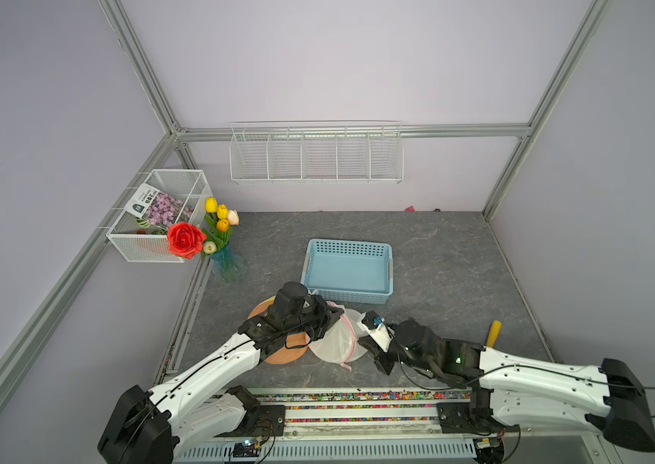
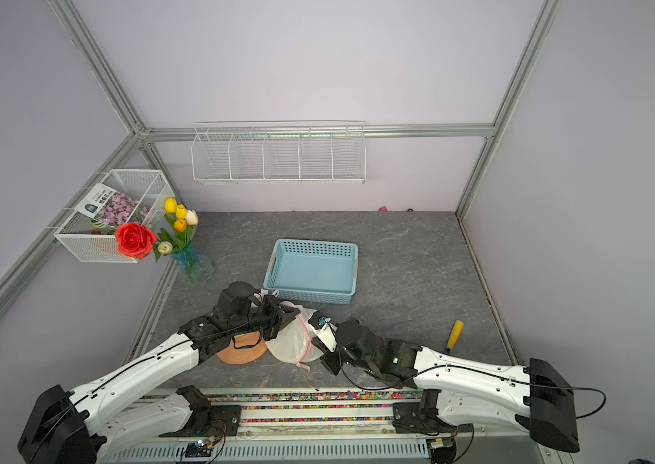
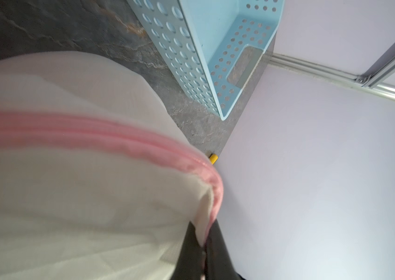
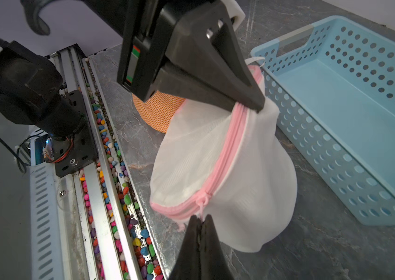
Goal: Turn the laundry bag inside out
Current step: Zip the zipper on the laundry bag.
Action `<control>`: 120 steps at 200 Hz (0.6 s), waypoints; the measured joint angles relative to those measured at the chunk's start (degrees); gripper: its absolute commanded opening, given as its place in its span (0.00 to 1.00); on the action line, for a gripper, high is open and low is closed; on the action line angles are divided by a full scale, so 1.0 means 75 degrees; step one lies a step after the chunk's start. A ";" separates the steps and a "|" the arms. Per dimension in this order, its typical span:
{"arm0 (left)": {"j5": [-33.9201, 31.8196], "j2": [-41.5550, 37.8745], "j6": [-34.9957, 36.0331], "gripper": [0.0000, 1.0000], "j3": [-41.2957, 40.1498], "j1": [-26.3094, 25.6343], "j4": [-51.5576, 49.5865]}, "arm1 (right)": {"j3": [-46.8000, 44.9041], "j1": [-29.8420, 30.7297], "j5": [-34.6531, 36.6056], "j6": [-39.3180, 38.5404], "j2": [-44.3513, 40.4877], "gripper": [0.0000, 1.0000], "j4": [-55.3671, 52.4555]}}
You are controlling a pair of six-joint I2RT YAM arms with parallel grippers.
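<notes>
The laundry bag (image 1: 337,341) (image 2: 292,341) is white mesh with a pink zipper, and it hangs just above the grey table between my two arms. In the right wrist view the bag (image 4: 252,169) bulges downward. My left gripper (image 4: 252,104) (image 3: 206,232) is shut on the bag's upper end, pinching the pink zipper seam (image 3: 123,138). My right gripper (image 4: 200,218) (image 1: 364,341) is shut on the pink zipper pull at the bag's lower end. I cannot see the inside of the bag.
An orange mesh round (image 1: 281,355) (image 4: 160,109) lies under the left arm, beside the bag. A light blue perforated basket (image 1: 348,245) (image 4: 337,36) stands just behind. A yellow-handled tool (image 1: 493,332) lies at the right. A vase of flowers (image 1: 226,261) stands at the back left.
</notes>
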 measured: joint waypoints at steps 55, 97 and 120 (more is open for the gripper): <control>-0.1343 -0.0793 -0.1139 0.00 -0.0737 -0.0082 0.1303 | -0.0819 0.0717 0.1259 0.0982 0.0058 0.00 0.1719; -0.2063 -0.0697 -0.1786 0.00 -0.1204 -0.0163 0.2311 | -0.1023 0.1157 0.1661 0.1378 0.0944 0.00 0.2856; -0.2296 -0.0638 -0.1982 0.00 -0.1271 -0.0172 0.2675 | -0.1107 0.1419 0.1801 0.1545 0.1387 0.00 0.3369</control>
